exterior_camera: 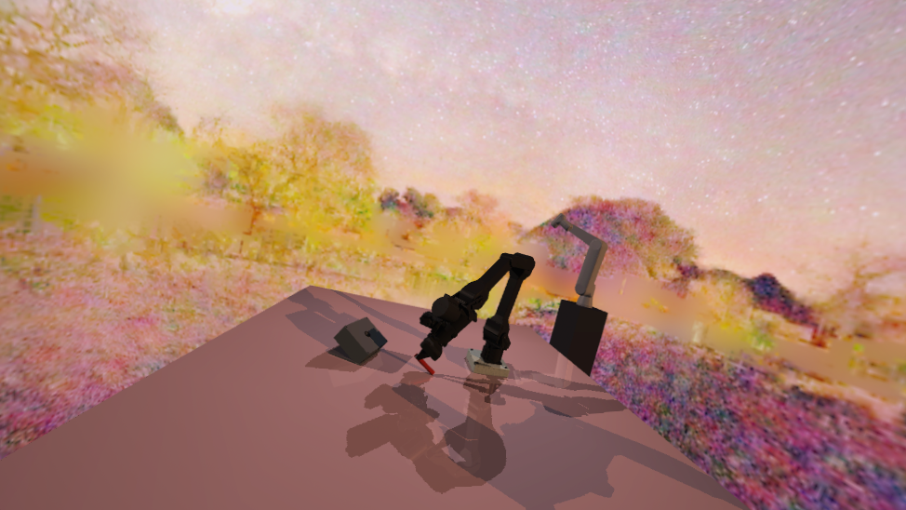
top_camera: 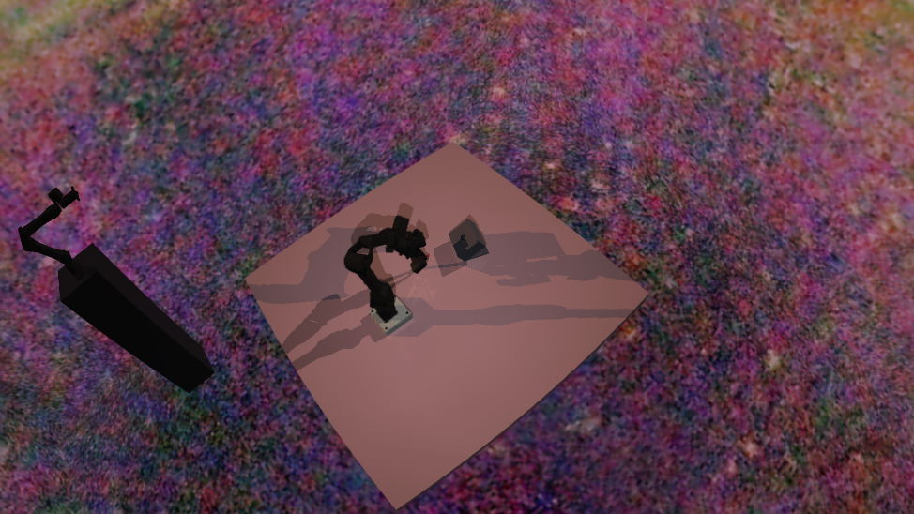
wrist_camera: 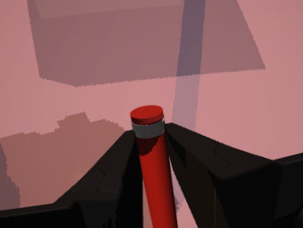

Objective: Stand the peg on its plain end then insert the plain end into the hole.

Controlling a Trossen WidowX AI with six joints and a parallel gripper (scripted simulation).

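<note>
The red peg (exterior_camera: 427, 366) (wrist_camera: 156, 183) is tilted, its banded end up at the fingertips and its plain end down toward the robot base, at or close above the table; contact cannot be told. My gripper (top_camera: 418, 264) (exterior_camera: 419, 356) (wrist_camera: 150, 136) is shut on it just below the white band (wrist_camera: 148, 130). The fingers hide the peg in the top view, and its plain end is out of view in the wrist view. The dark sloped panel (top_camera: 473, 231) (exterior_camera: 352, 336) stands apart from the peg, with its hole (top_camera: 463, 236) (exterior_camera: 367, 332) in the face.
The arm's pale base plate (top_camera: 397, 322) (exterior_camera: 486, 366) stands on the pink table (top_camera: 440, 396) (exterior_camera: 208, 412). A dark pedestal (top_camera: 134, 319) (exterior_camera: 578, 336) with a second arm (top_camera: 39, 236) (exterior_camera: 592, 266) stands off the table. Shadows cross the table around the gripper.
</note>
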